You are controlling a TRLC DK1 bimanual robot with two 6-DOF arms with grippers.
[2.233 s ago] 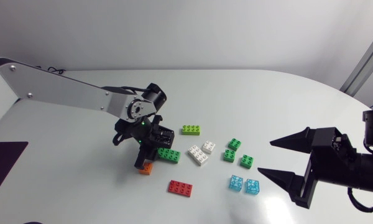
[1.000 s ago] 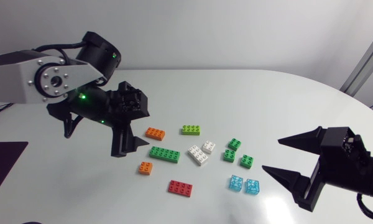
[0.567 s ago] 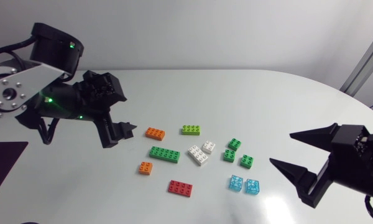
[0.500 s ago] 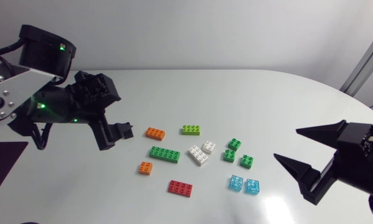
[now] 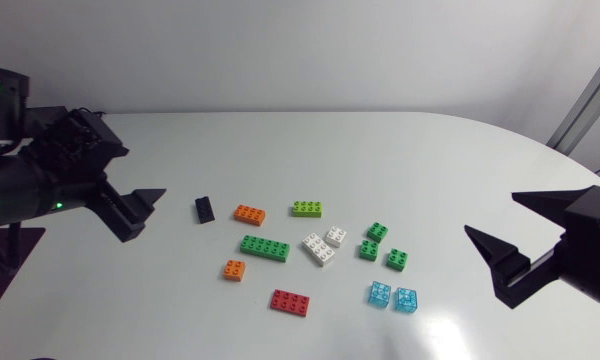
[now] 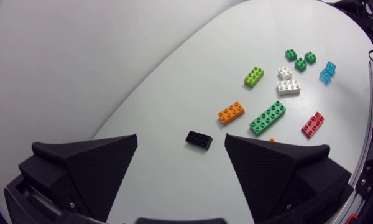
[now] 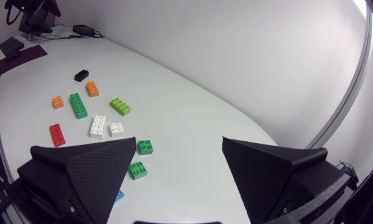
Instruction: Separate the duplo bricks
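Plainly, black brick (image 6: 199, 139) lies ahead of spread left hand (image 6: 181, 137).

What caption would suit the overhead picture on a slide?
Open left claw and open right claw flank duplo bricks strewn across the white table.

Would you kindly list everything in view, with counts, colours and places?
table: one, white.
black brick: one, black, leftmost.
orange bricks: two, orange, toward left arm.
lime brick: one, lime, far side.
long green brick: one, green, centre.
white bricks: two, white, centre.
small green bricks: three, green, toward right arm.
red brick: one, red, near side.
blue bricks: two, translucent blue, side by side.
left gripper: one, black, open.
right gripper: one, black, open.
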